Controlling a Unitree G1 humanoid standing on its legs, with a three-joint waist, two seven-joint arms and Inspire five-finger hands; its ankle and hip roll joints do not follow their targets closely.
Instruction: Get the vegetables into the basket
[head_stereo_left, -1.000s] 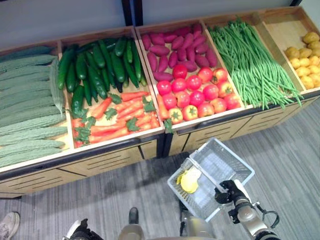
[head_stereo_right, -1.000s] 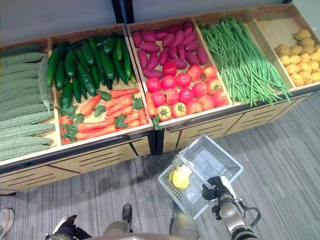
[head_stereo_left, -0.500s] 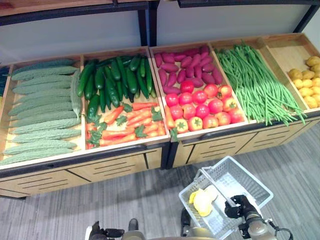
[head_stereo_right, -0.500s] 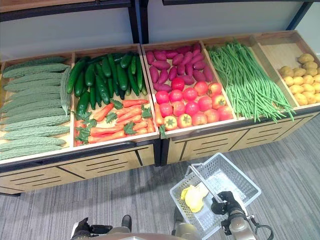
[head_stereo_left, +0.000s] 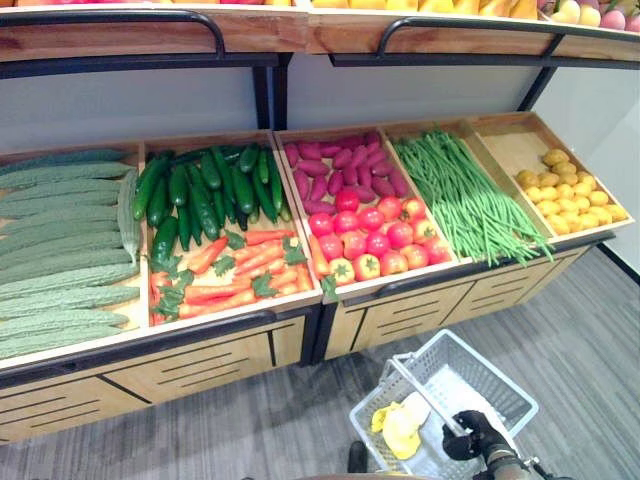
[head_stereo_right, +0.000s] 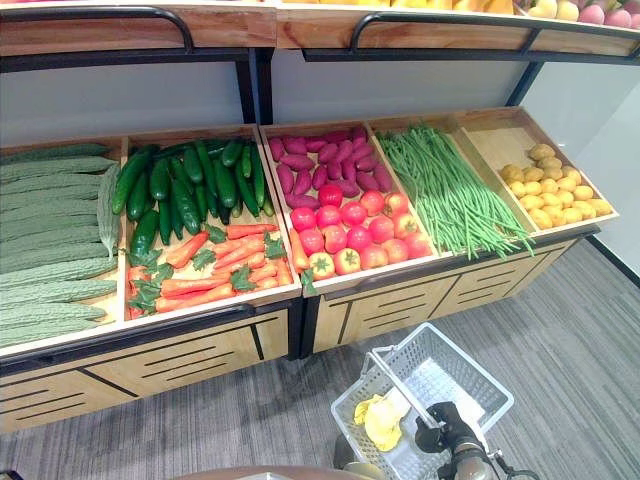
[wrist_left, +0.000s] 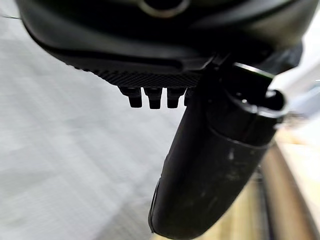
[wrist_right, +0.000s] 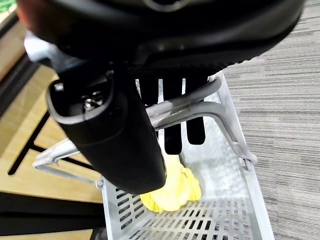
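My head has tipped up since a second ago: the upper shelf (head_stereo_left: 250, 30) with its dark rail now shows above the display, and the whole stand has slid down and away in my view, which I put down to the camera and not the produce. The basket (head_stereo_left: 500, 385) sits lower in the picture than it did, the yellow thing (head_stereo_left: 402, 430) in it lying much as before.

My right robot hand (wrist_right: 172, 117) has its fingers curled round the basket's grey handle (wrist_right: 200, 102), so the basket hangs from it over the grey floor, just in front of the stand's wooden drawers. My left robot hand (wrist_left: 210, 165) shows in its own wrist view over bare floor — fingers spread wide open, nothing in it.

To do this step well I'd judge I should keep the basket level and close to the stand, so the free hand has a short carry, and choose one piece lying on top at the near edge. The carrots (head_stereo_left: 235, 275) and tomatoes (head_stereo_left: 365, 235) lie nearest the front lip.

The vegetables lie in open wooden bins: ridged pale-green gourds (head_stereo_left: 60, 250), dark cucumbers (head_stereo_left: 195, 190), orange carrots with green tops, purple-red tubers (head_stereo_left: 335, 170) behind the tomatoes, long green beans (head_stereo_left: 465, 200) and small yellow potatoes (head_stereo_left: 565, 190).
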